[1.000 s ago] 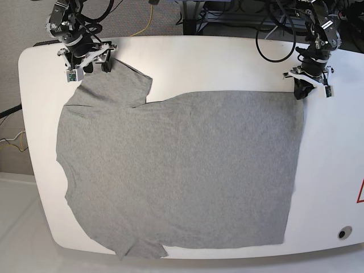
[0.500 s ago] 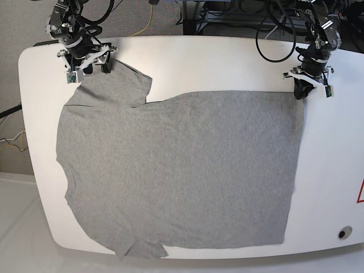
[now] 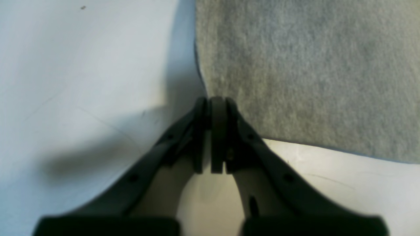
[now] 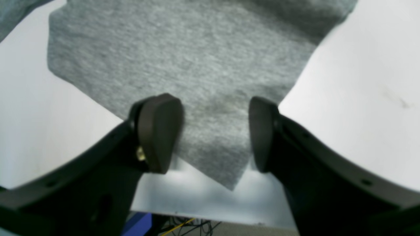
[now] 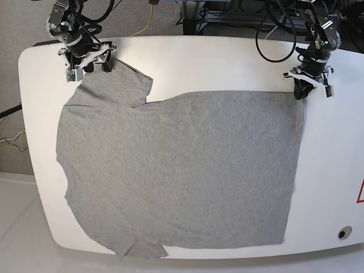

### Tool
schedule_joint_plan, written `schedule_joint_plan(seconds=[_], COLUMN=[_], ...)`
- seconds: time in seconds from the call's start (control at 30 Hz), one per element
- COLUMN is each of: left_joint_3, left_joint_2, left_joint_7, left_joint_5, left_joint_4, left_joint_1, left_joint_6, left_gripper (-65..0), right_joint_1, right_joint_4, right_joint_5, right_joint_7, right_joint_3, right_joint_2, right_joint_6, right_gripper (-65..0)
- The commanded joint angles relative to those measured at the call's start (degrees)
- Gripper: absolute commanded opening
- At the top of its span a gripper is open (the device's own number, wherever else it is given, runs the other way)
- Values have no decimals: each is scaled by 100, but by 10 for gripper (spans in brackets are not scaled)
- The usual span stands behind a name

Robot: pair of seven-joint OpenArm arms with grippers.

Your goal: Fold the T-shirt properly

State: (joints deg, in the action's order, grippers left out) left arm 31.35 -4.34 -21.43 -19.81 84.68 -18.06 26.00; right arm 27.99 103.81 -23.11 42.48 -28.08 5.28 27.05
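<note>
While the T-shirt (image 5: 176, 170) lies flat across the white table (image 5: 170, 62), both grippers sit at its far corners.
Left gripper (image 3: 213, 101) at 2 o'clock, jaws pressed together at hem corner; right gripper (image 4: 215, 131) at 10 o'clock, jaws spread astride sleeve tip.

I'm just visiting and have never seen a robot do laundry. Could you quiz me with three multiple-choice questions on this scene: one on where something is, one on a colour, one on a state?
1. Where is the right end effector?
A. Over a sleeve corner
B. Over the shirt's middle
C. Off the table

2. What colour is the T-shirt?
A. Blue
B. Heather grey
C. Red

3. How does the left end effector stand?
A. Wide open
B. Shut
C. Holding a cup

Answers:
1 A, the sleeve corner lies between its spread fingers.
2 B, plain grey on the white table.
3 B, its fingers meet at the shirt's corner.
</note>
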Motion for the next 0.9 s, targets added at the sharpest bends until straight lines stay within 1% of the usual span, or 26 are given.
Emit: schedule_joint_plan(seconds=[0.0, 0.2, 0.33, 0.53, 0.67, 0.87], left_joint_3=[-7, -9, -10, -16, -25, -21], left_joint_2=[-44, -45, -54, -57, -68, -69], left_joint_7=[-71, -83, -51, -49, -69, -56], left_joint_5=[6, 5, 13, 14, -1, -2], left_joint_4=[54, 51, 45, 47, 26, 26], left_joint_1=[-7, -7, -12, -11, -9, -8], left_joint_6=[-8, -7, -1, 1, -8, -10], left_gripper=[-650, -650, -650, -650, -650, -650], right_joint_1=[69, 119, 194, 195, 115, 69], right_joint_4=[122, 129, 123, 129, 83, 24], right_joint_5=[-118, -148, -56, -22, 113, 204], right_joint_7=[-59, -71, -112, -155, -163, -173], right_joint_3=[-34, -34, -60, -111, -166, -280], right_joint_2=[63, 88, 135, 266, 376, 367], right_joint_6=[31, 45, 32, 39, 9, -35], right_gripper=[-294, -295, -294, -294, -292, -293])
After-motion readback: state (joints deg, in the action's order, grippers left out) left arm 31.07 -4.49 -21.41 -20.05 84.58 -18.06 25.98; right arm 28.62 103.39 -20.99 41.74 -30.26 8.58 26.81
